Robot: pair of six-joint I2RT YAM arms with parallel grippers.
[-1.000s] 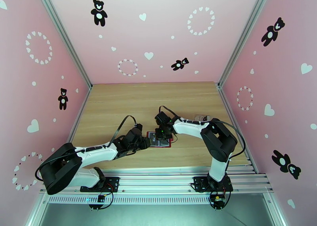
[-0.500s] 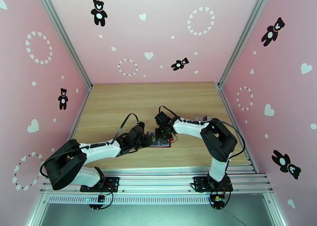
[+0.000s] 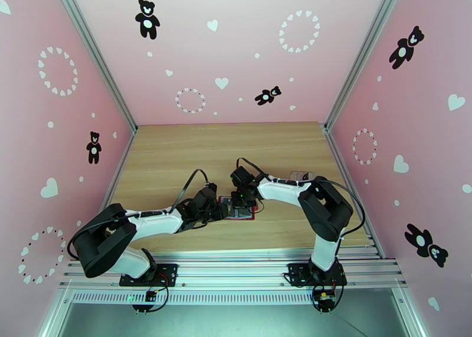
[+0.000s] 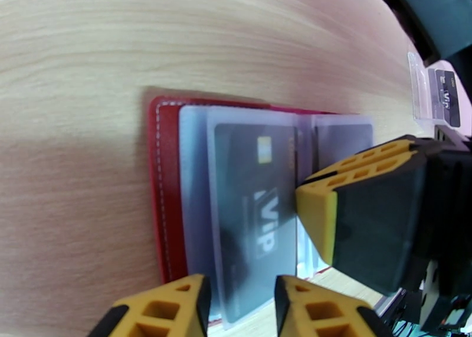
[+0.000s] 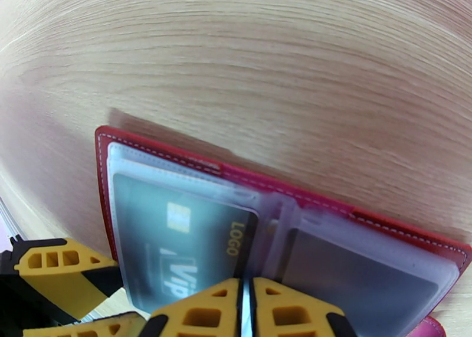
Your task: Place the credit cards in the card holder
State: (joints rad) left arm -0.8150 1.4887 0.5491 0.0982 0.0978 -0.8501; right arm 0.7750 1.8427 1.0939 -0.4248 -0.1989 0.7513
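Robot test booth of a lab kind, my pale wooden worktop (image 3: 177, 155) boxed in by pink walls (image 3: 248, 55) printed with black teddy bears (image 3: 147, 18) and white hearts (image 3: 221, 82), aluminium frame posts (image 3: 94, 52) in the corners, my left arm (image 3: 147, 222) and right arm (image 3: 283, 189) bolted to a slotted metal rail (image 3: 236, 267) in front.

**Wooden table, two things on it**

We see a light wood-grain table (image 3: 177, 155). The red card holder (image 4: 162, 185) lies open and flat near its front middle. A clear plastic case (image 3: 301, 175) rests further right, apart from it.
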